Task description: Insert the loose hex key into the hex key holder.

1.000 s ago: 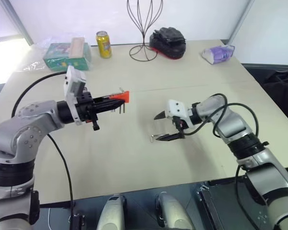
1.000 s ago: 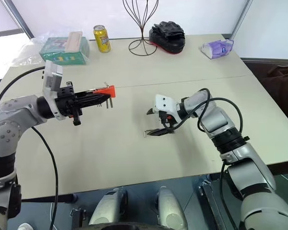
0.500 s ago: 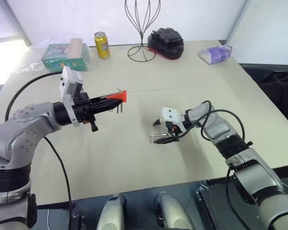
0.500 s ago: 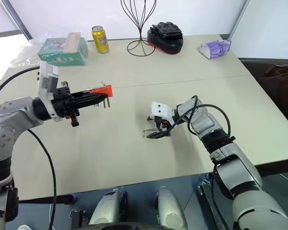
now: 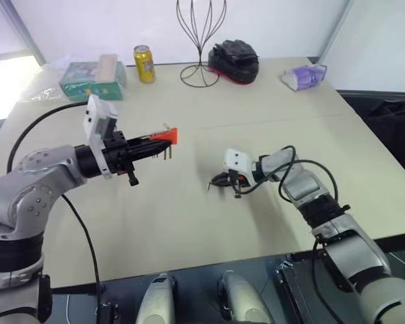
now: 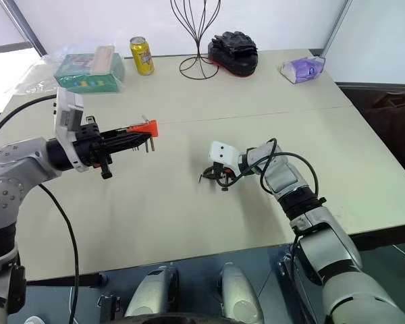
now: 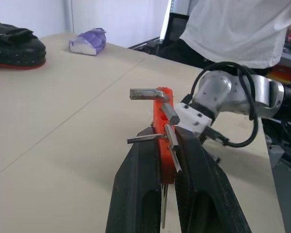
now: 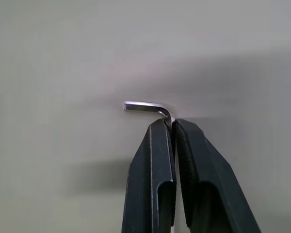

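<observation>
The right gripper (image 8: 173,127) pinches the key (image 8: 148,107) by its long leg just under the bend, low over the table (image 5: 189,216), well right of the holder (image 5: 167,136). The left gripper (image 7: 167,145) clamps the holder in the air. The key looks light, stiff and slick, so it may swivel in so narrow a pinch

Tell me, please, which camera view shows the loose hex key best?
The right wrist view: the loose hex key is large there, its bent end sticking out from the right gripper, which is shut on its shank. In the head views it is a tiny sliver at that gripper's tips. In the left wrist view I cannot make it out.
</observation>
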